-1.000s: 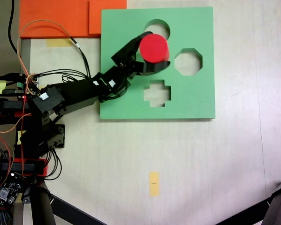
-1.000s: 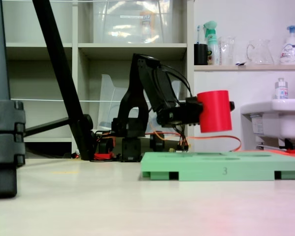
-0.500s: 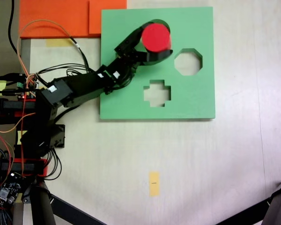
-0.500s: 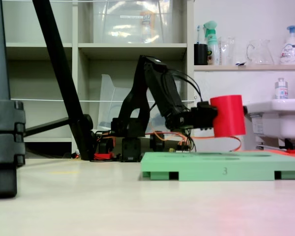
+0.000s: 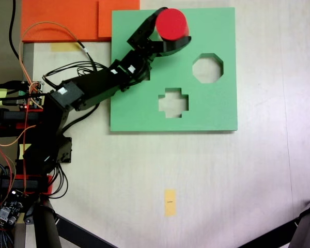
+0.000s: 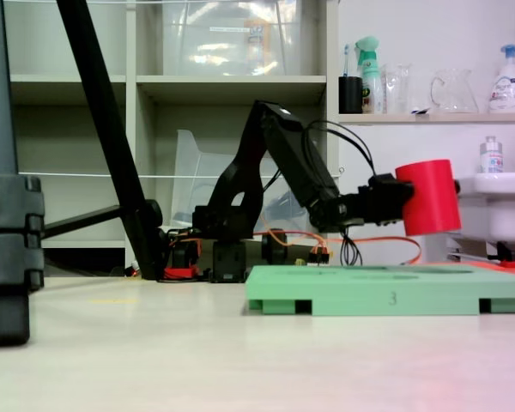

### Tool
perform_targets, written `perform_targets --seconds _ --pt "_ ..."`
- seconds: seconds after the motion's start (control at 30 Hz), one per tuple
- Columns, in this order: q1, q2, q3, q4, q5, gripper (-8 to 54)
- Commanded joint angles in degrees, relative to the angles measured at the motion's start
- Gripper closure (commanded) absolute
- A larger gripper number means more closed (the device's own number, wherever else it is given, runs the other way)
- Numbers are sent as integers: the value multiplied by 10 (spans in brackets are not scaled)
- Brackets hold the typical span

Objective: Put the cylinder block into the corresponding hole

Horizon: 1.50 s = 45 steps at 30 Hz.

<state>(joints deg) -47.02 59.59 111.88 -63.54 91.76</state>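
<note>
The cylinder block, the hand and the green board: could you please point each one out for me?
cylinder block [image 5: 171, 23], a fixed view, flat round top.
hand [image 5: 168, 35], a fixed view, between its fingertips.
green board [image 6: 386, 292], a fixed view, front edge.

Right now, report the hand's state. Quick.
Hand: closed on the red cylinder block, held in the air above the green foam board.

A lab: shelving [image 6: 232, 81], glass jugs [image 6: 453, 90], spray bottles [image 6: 371, 60], sink [image 6: 489, 206].
</note>
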Motion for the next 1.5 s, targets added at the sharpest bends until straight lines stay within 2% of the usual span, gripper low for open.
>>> perform_targets --seconds 0.0,0.83,1.47 --pt "-13 12 -37 -10 2 333" --pt "-13 -41 -26 -20 3 333" --pt "-14 -110 -108 -10 3 331"
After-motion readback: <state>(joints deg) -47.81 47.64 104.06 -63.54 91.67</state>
